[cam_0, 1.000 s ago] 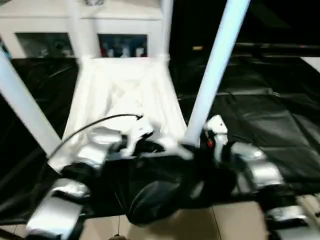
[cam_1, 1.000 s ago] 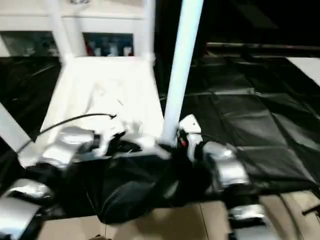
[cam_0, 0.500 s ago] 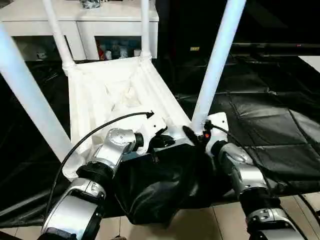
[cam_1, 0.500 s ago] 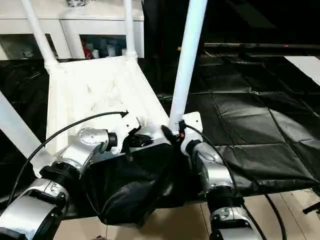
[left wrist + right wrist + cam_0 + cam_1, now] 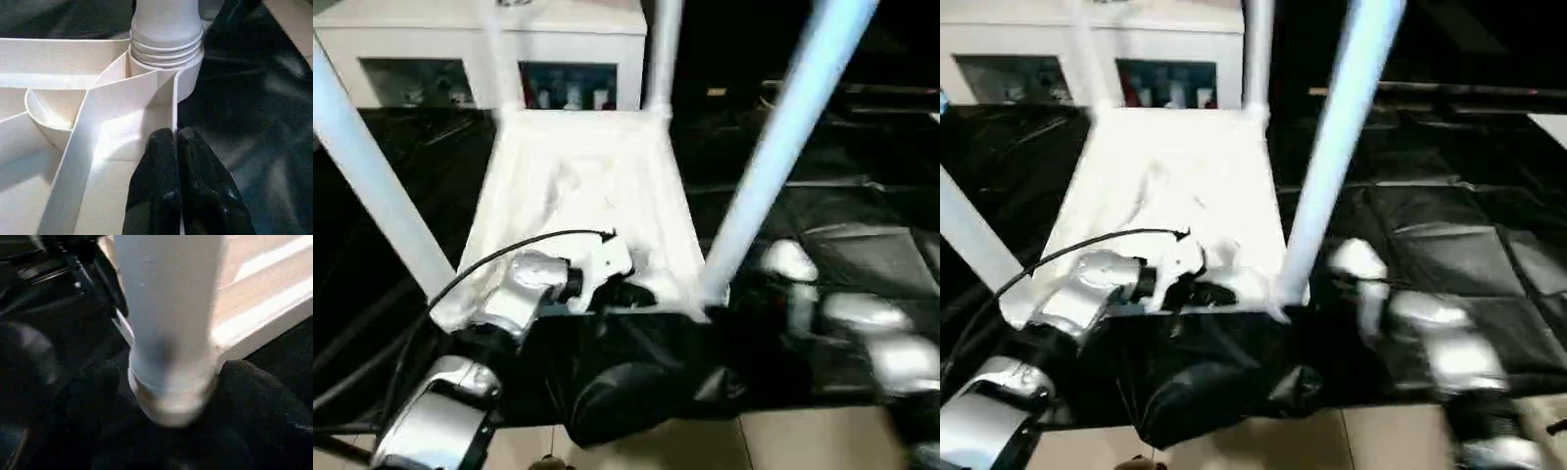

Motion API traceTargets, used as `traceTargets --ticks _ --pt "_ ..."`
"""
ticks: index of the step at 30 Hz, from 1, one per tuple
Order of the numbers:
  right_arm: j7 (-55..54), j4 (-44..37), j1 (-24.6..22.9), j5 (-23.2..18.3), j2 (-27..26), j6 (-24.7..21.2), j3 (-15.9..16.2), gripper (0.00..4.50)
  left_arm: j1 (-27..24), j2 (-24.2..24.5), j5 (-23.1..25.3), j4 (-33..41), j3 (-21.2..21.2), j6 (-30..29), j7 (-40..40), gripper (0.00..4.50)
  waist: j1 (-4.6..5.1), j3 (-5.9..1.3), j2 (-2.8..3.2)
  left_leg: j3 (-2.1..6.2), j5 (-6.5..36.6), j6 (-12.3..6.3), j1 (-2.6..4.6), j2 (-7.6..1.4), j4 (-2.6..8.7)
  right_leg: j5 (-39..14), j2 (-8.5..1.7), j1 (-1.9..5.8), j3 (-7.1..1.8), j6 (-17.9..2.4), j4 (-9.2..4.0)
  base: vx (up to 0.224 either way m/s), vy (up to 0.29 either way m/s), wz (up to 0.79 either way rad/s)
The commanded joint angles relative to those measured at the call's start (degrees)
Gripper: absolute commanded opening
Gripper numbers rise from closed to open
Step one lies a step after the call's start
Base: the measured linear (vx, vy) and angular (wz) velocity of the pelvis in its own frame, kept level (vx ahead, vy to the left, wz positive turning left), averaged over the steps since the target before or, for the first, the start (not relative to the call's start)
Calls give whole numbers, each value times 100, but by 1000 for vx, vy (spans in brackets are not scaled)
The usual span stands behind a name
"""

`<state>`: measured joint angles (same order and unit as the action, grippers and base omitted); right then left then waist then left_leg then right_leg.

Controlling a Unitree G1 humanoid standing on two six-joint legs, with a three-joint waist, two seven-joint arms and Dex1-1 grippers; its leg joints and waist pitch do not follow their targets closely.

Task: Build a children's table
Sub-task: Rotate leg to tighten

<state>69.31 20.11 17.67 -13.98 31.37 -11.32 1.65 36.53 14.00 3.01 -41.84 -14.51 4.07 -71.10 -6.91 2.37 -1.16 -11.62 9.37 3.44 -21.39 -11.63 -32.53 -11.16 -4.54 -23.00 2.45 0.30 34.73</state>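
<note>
Since half a second ago, the upturned tabletop (image 5: 587, 196) has turned on the black sheet (image 5: 862, 245). The left gripper (image 5: 177, 142) is pressed closed on its ribbed underside beside a leg (image 5: 166, 24). Whether the right gripper (image 5: 166, 382) grips cannot be told.

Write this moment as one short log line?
stage: four legs standing in upturned tabletop | left gripper: shut, on tabletop rim | right gripper: at near-right leg base
</note>
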Motion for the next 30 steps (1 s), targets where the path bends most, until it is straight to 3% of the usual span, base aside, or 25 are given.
traceTargets --ticks 1,3,8,10,13,14,15,17,18,20,22,23,24,25,27,29,30 --pt "214 -225 -32 -171 201 -119 -183 382 -114 -8 -84 9 -108 9 -187 0 -5 -294 -123 63 1208 -480 71 -202 298 -1031 -348 246 -189 -1191 -431 0 0 0" --pt "382 -355 -98 -302 425 -180 -261 382 -134 40 -73 27 -108 34 -166 0 3 -293 -125 75 1280 -427 74 -205 305 -1247 -353 253 -184 -1130 -443 0 0 0" --pt "363 -476 -168 -448 665 -318 -518 382 -272 50 -251 288 41 -77 -96 0 3 -307 -130 71 1101 -476 62 -199 283 -944 -343 261 -183 -1192 -412 0 0 0" --pt "55 -584 -219 -439 625 -473 -610 385 -357 0 -522 597 292 -273 47 56 14 -308 -125 72 1037 -486 51 -195 280 -826 -336 270 -175 -1259 -395 0 0 0" --pt "-688 -730 -323 -303 360 -563 -770 385 -539 18 -810 1189 588 -526 277 59 15 -309 -153 59 1035 -451 60 -196 276 -872 -337 245 -171 -1329 -398 0 0 0" --pt "-688 -730 -323 -303 360 -563 -770 385 -539 18 -810 1189 588 -526 277 70 21 -310 -132 66 1057 -421 61 -209 281 -881 -341 242 -175 -1337 -383 0 0 0" --pt "-1298 -764 -391 -266 112 -558 -950 385 -677 7 -961 1574 818 -669 578 97 49 -297 -156 71 1153 -338 71 -212 294 -992 -339 225 -178 -1311 -398 0 0 0" --pt "-1994 -814 -513 -223 -158 -601 -1165 402 -856 -72 -1028 1946 1144 -804 1203 99 54 -278 -167 79 1288 -242 83 -212 307 -1184 -352 215 -183 -1259 -419 0 0 0" --pt "-2082 -819 -529 -216 -192 -611 -1192 402 -879 -85 -1029 1989 1188 -816 1297 99 61 -275 -170 74 1329 -227 88 -196 306 -1269 -335 209 -179 -1225 -436 0 0 0" --pt "-2802 -1073 -731 -299 -709 -585 -1456 419 -1129 -364 -865 2345 1751 -874 2621 117 85 -269 -178 76 1327 -201 76 -202 308 -1226 -312 209 -188 -1144 -430 0 0 0" --pt "-3193 -1221 -818 -293 -989 -525 -1522 432 -1299 -535 -865 2590 1984 -910 3166 143 98 -282 -180 83 1276 -197 72 -202 307 -1179 -313 226 -186 -1042 -428 0 0 0" --pt "-3607 -1310 -888 -287 -1298 -420 -1600 442 -1532 -690 -830 2893 2104 -914 3514 141 113 -275 -210 82 1243 -213 64 -193 312 -1154 -301 219 -185 -976 -438 0 0 0" --pt "-3607 -1310 -888 -287 -1298 -420 -1600 448 -1532 -690 -830 2893 2104 -914 3514 148 129 -273 -189 90 1211 -206 59 -200 317 -1121 -311 210 -186 -971 -429 0 0 0" --pt "-3861 -1365 -938 -290 -1489 -360 -1660 450 -1703 -786 -790 3127 2125 -932 3664 164 138 -271 -237 80 1209 -215 62 -190 318 -1176 -293 208 -183 -935 -445 0 0 0" --pt "-4472 -1565 -1097 -261 -1944 -217 -1783 450 -2110 -1097 -710 3691 2216 -905 4138 185 170 -254 -223 84 1283 -180 46 -210 334 -1247 -297 194 -199 -879 -455 0 0 0" --pt "-4674 -1679 -1144 -208 -2087 -195 -1751 450 -2225 -1249 -720 3840 2318 -768 4423 183 160 -256 -197 86 1373 -141 79 -212 338 -1328 -292 172 -202 -842 -475 0 0 0" --pt "-4679 -1695 -1150 -201 -2096 -217 -1720 450 -2251 -1268 -700 3861 2331 -733 4497 183 186 -238 -199 94 1498 -106 58 -196 356 -1445 -276 175 -201 -759 -490 0 0 0"
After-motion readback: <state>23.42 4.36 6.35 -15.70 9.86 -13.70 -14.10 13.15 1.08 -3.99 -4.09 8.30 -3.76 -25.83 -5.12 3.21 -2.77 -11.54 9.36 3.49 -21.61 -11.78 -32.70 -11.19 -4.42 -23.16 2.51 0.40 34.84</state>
